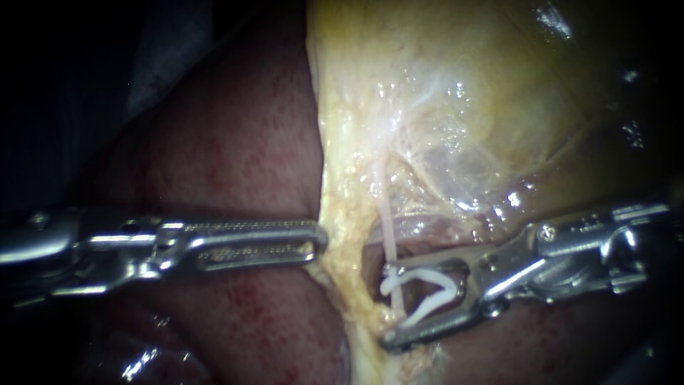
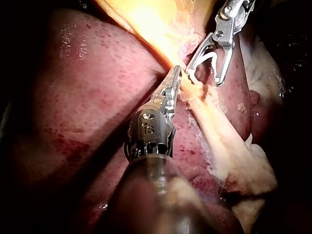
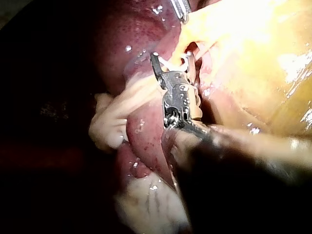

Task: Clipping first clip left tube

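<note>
At the bench, the right instrument [image 1: 390,305] reaches in with its jaws standing wide apart. An open white clip [image 1: 427,289] is seated between them and touched by both. A thin pale tube [image 1: 385,214] runs down from the gallbladder [image 1: 499,93] and passes through the gap just inside the jaw tips, crossing the mouth of the clip. In the right wrist view pale strands show between the same jaws, too small to sort out. Only this one tube shows plainly, so whether it is the left tube of the task cannot be told here. Opposite the clip's mouth, the left instrument [image 1: 319,244] lies across the dark red liver [image 1: 235,142]. Its jaws are pressed together on the edge of a thicker yellowish band, seemingly holding that edge taut. The step in hand looks to be the placing itself: the open clip has come in from the right but is not yet closed. By the look of it, the next move calls for the right instrument to ease a little farther forward, so that the left tube, whichever it is, lies well inside the clip, with both clip ends clear past it. A firm squeeze would then lock it, while the left instrument holds steady so the tube is stretched and in plain sight.
</note>
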Robot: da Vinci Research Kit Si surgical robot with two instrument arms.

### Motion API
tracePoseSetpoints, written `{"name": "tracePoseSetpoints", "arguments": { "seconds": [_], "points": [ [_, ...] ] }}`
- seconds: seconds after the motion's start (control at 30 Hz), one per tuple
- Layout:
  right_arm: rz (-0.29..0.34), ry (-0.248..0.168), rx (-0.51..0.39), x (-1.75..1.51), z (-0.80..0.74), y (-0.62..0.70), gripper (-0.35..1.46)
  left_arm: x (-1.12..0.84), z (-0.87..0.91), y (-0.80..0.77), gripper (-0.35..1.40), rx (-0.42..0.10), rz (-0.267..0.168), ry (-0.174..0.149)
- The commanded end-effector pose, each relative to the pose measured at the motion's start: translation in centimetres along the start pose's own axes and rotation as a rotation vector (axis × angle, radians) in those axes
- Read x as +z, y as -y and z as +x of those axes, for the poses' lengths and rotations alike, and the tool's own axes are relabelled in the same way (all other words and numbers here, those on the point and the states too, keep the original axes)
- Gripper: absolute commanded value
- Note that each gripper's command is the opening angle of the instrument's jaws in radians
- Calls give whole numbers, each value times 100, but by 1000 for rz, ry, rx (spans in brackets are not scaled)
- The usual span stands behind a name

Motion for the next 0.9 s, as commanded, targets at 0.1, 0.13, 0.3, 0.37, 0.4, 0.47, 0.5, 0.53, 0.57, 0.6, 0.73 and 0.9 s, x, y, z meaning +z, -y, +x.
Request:
{"name": "tracePoseSetpoints", "arguments": {
  "seconds": [0.1, 0.13, 0.3, 0.37, 0.4, 0.47, 0.5, 0.53, 0.57, 0.6, 0.73, 0.9],
  "points": [
    [6, 4, -2, 5, -2, -3, 60, 0, 0, 2, -35, 1, 0, 0],
    [6, 4, -3, 6, -2, -3, 60, 0, -1, 3, -35, 1, 0, 0],
    [7, 7, -4, 15, -3, -9, 60, -1, -1, 7, -35, 0, -3, 1],
    [5, 7, -4, 18, -3, -11, 60, -1, -1, 8, -35, 1, 1, 3],
    [7, 8, -5, 20, -2, -11, 60, -1, -1, 9, -35, 1, 1, 3],
    [6, 9, -5, 22, -2, -12, 60, -1, -1, 10, -35, 1, 1, 3],
    [9, 10, -5, 24, -2, -12, 60, -1, -1, 10, -35, 1, 1, 3],
    [11, 11, -5, 26, -1, -12, 60, -1, -1, 10, -35, 1, 1, 2],
    [10, 12, -6, 27, -1, -13, 60, -1, -1, 10, -35, 1, 1, 2],
    [13, 13, -6, 28, -1, -13, 60, -1, -1, 10, -35, 1, 1, 2],
    [19, 18, -10, 34, -2, -11, 60, -1, -1, 10, -35, 1, 1, 2],
    [26, 23, -11, 41, 0, -8, 60, -1, -1, 9, -35, 1, 2, 2]
  ]
}}
